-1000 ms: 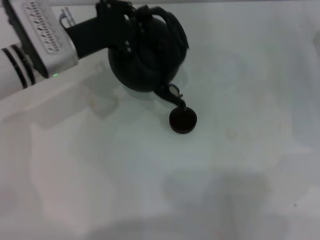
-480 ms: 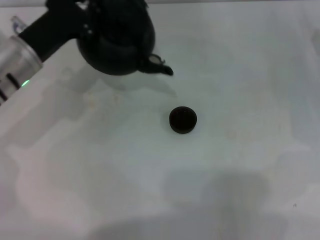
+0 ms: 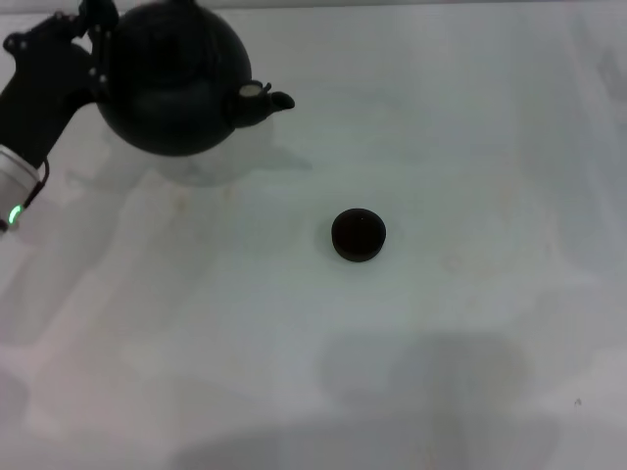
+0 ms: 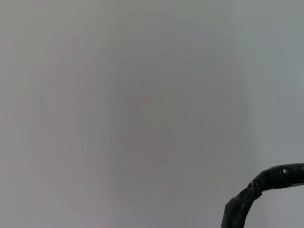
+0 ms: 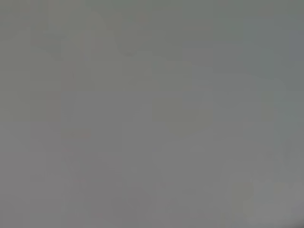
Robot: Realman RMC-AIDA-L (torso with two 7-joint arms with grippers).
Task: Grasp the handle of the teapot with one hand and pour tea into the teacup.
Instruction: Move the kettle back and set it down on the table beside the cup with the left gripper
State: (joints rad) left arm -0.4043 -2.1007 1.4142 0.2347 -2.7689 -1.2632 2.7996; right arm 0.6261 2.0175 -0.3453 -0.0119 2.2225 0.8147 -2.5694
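- The teapot (image 3: 171,78) is held in the air over the far left of the white table (image 3: 470,147), its round black body upright rather than tipped.
- Its short spout (image 3: 265,101) points toward the robot's right, so the pot's long line from back to spout runs across the table, left to right.
- The teacup (image 3: 359,235) stands near the middle of the table, well apart from the pot, nearer the robot and to the right of the spout tip.
- The left gripper (image 3: 88,44) is at the pot's left side, up by the top of the pot, with the dark arm running off toward the left edge.
- I cannot tell just how its fingers hold the handle, since black sits against black there.
- From the left wrist, only a curved piece of the handle (image 4: 259,187) shows at one corner, over bare table.
- The right gripper shows nowhere; the right wrist sees only flat grey.
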